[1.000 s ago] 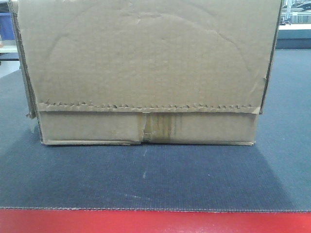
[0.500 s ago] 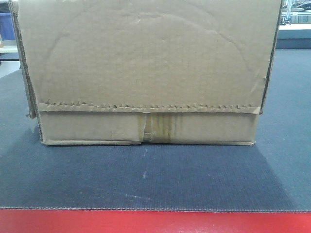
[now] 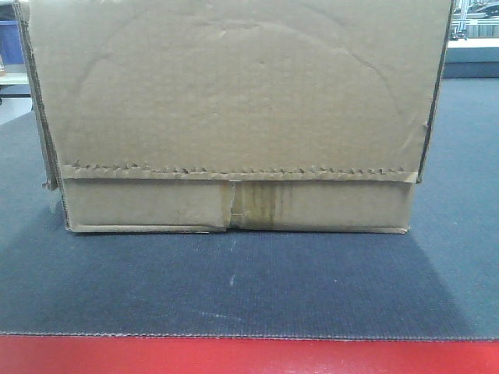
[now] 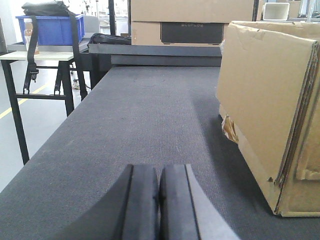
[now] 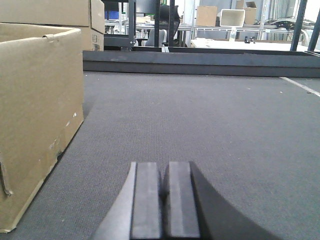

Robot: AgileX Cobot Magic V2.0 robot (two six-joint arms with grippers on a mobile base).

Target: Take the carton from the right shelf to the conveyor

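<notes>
The carton [image 3: 234, 109], worn brown cardboard with a jagged flap line and yellowish tape on its seam, rests on the dark grey conveyor [image 3: 234, 296], behind the belt's red edge strip [image 3: 249, 357]. In the left wrist view the carton [image 4: 270, 110] stands to the right of my left gripper [image 4: 159, 172], which is shut and empty, low over the belt [image 4: 140, 115]. From the right wrist the carton [image 5: 35, 110] lies to the left of my right gripper [image 5: 163, 170], shut with nothing in it. Neither gripper touches the carton. The right shelf is out of view.
A black-legged table with a blue bin [image 4: 50, 29] stands left of the belt, over grey floor with a yellow line [image 4: 15, 106]. More cardboard boxes [image 4: 190, 22] sit past the belt's far end. A frame rail [image 5: 200, 60] crosses behind the belt.
</notes>
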